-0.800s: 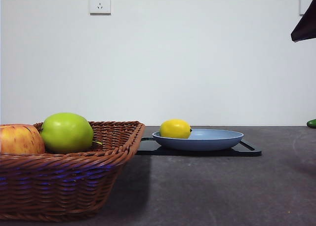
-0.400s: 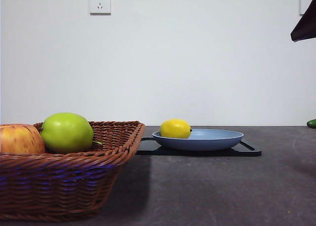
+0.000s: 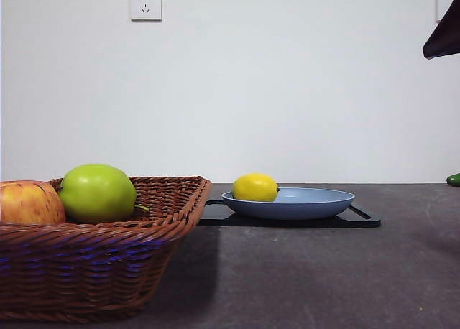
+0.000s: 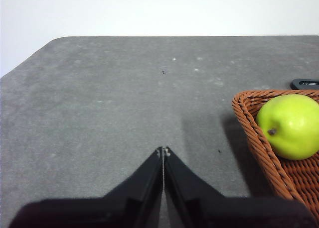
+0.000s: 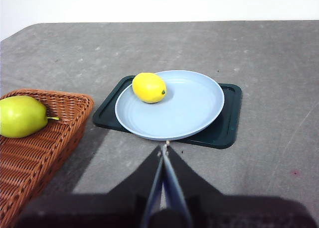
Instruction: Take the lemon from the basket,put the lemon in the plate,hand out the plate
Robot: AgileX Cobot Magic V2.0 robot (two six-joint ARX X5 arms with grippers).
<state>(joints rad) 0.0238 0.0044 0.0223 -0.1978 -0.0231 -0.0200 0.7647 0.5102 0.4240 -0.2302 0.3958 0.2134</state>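
Counted are one lemon (image 3: pixel 255 187), one plate (image 3: pixel 316 203), one basket (image 3: pixel 100 271), one green apple (image 3: pixel 97 193), one red-yellow apple (image 3: pixel 29 202) and one black tray (image 5: pixel 227 123).

Green apple (image 3: pixel 97 192) at 9 o'clock, red-yellow apple (image 3: pixel 29 202) touching it, black tray (image 5: pixel 219 131) centre, wall socket (image 3: pixel 145 3) at 11 o'clock

No change is seen in the front view: nothing is moved between the earlier pictures and now.
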